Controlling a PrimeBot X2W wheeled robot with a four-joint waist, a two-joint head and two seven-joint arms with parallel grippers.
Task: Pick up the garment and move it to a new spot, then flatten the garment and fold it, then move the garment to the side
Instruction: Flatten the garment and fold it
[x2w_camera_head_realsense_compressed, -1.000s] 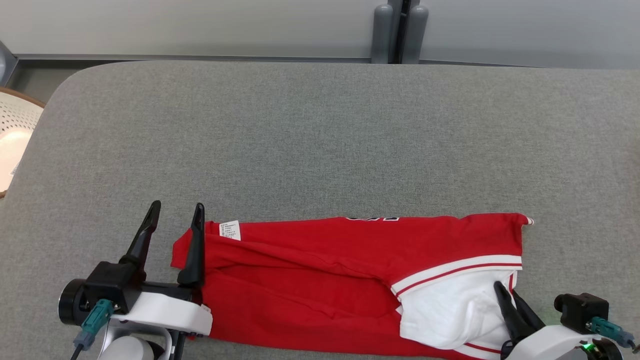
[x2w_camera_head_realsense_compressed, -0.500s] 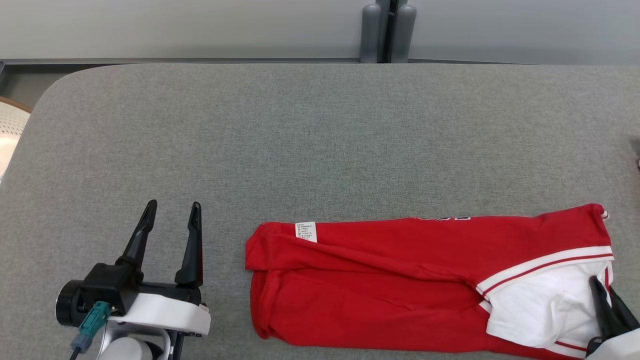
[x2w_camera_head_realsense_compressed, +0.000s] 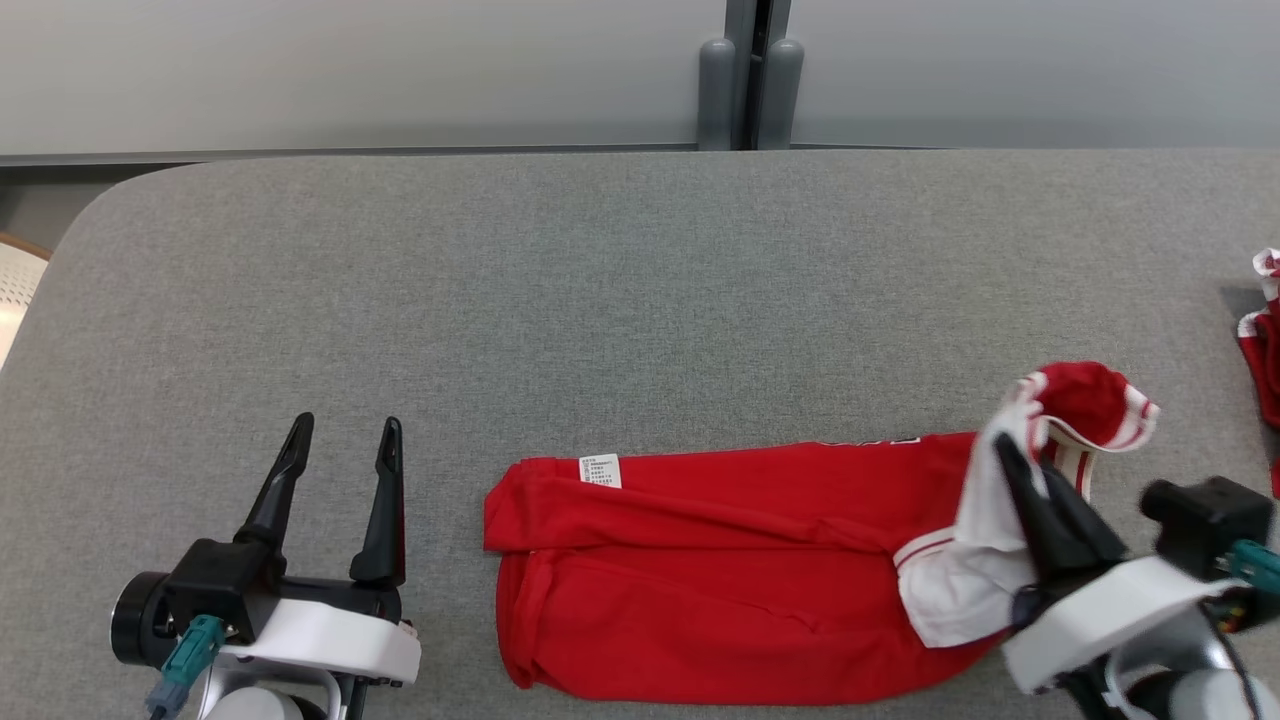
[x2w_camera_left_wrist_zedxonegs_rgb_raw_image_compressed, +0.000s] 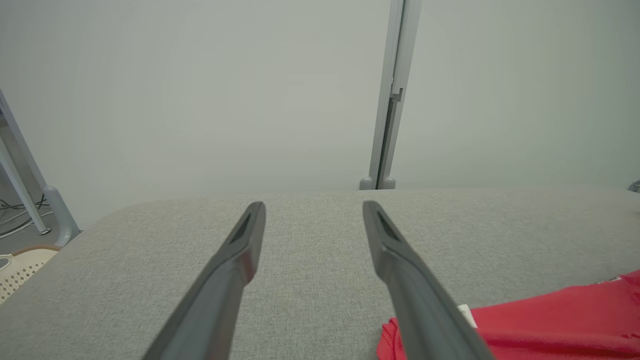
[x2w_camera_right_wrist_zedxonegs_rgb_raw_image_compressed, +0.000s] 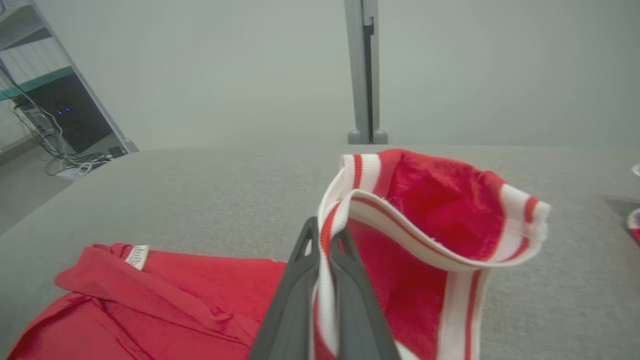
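Gripping the red cloth garment (x2w_camera_head_realsense_compressed: 720, 580) by its raised striped trim, the right gripper (x2w_camera_head_realsense_compressed: 1003, 448) hovers; left of it, the left gripper (x2w_camera_head_realsense_compressed: 345, 430) gapes.

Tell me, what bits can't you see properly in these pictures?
Label on the red garment: its writing is too small to read, head view.
Black print on the garment's far edge: folded under, just a sliver shows.
Red-and-white cloth: cut off by the head view's right edge.
Pale holed thing: cut off by the left edge.
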